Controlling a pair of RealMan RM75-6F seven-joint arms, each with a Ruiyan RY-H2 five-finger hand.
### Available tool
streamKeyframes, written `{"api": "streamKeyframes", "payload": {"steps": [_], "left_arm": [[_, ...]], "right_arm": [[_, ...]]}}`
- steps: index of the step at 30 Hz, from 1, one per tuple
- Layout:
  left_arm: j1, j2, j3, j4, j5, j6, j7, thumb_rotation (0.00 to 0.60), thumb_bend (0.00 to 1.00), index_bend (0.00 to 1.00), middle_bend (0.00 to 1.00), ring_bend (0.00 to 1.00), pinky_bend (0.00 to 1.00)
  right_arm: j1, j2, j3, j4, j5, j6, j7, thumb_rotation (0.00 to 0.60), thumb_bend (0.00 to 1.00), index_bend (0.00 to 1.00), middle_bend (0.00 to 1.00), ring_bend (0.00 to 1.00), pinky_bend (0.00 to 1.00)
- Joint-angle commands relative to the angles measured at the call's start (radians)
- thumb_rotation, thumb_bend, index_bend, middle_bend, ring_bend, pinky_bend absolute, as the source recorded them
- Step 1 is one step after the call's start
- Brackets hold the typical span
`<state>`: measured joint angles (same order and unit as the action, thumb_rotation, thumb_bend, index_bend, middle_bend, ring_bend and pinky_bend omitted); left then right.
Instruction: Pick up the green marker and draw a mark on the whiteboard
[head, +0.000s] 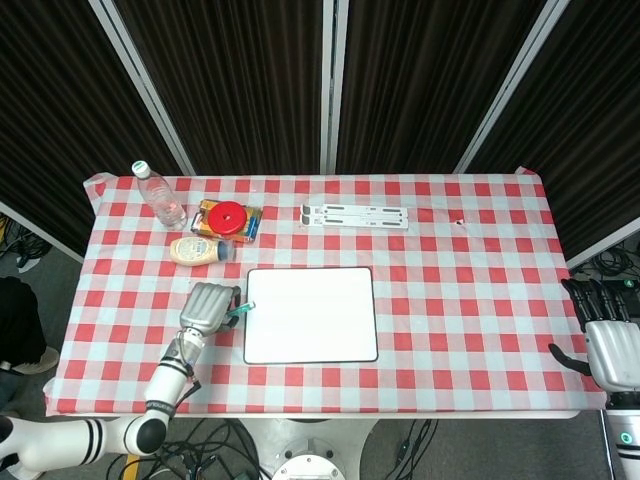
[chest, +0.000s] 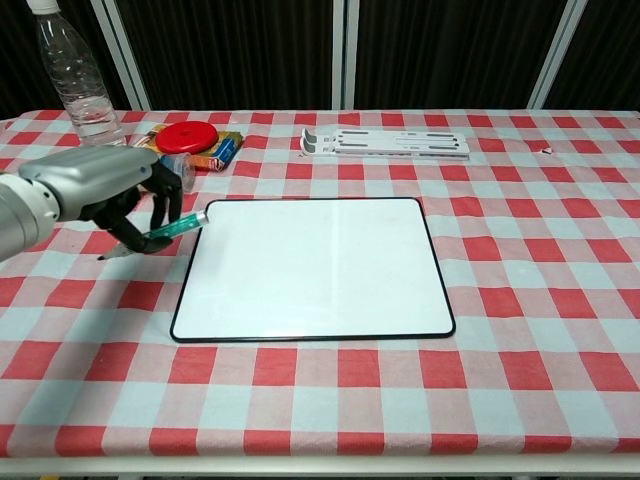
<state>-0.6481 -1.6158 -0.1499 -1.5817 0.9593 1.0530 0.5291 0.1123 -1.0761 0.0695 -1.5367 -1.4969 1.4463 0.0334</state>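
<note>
Left hand (chest: 110, 192) grips the green marker (chest: 172, 230) clear of the cloth, whiteboard (chest: 312, 268) just beside its fingers. Only the head view catches the right hand (head: 610, 345), fingers spread, holding nothing.

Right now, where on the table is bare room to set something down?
Free: right of the whiteboard out to the table's right edge, and the strip in front of it. Crowded: the back-left corner with bottle, red lid and squeeze bottle, beside the left hand.

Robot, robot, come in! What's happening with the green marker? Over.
Left hand holds green marker, lifted beside whiteboard. Right hand open, off at table edge. Whiteboard blank, nothing blocking it.
</note>
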Motion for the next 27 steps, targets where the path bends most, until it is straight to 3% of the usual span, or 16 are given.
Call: {"api": "streamKeyframes", "payload": {"steps": [1,7,11,18,27], "left_arm": [[-0.046,0.034,-0.061,0.004,0.188,-0.171,-0.325,0.6,0.48,0.56,0.57,0.78,0.89],[-0.125,-0.054,-0.056,0.193,0.43,-0.197,-0.585,0.6,0.48,0.56,0.57,0.74,0.87],[-0.182,-0.099,-0.034,0.326,0.521,-0.206,-0.668,0.6,0.48,0.55,0.56,0.73,0.87],[-0.246,-0.176,0.017,0.559,0.612,-0.195,-0.815,0.6,0.49,0.55,0.56,0.73,0.86],[-0.265,-0.252,0.055,0.74,0.634,-0.154,-1.011,0.6,0.49,0.55,0.56,0.73,0.86]], "right_arm": [[0.007,0.005,0.0,-0.009,-0.008,-0.005,-0.006,0.6,0.09,0.0,0.1,0.0,0.0],[0.014,0.015,0.001,-0.034,-0.018,-0.008,-0.027,0.6,0.1,0.0,0.11,0.0,0.0],[0.014,0.019,0.0,-0.045,-0.012,-0.012,-0.036,0.6,0.1,0.0,0.11,0.0,0.0],[0.007,0.018,-0.001,-0.06,-0.003,-0.006,-0.046,0.6,0.1,0.0,0.11,0.0,0.0],[0.002,0.018,-0.003,-0.083,0.008,-0.008,-0.076,0.6,0.1,0.0,0.11,0.0,0.0]]}}
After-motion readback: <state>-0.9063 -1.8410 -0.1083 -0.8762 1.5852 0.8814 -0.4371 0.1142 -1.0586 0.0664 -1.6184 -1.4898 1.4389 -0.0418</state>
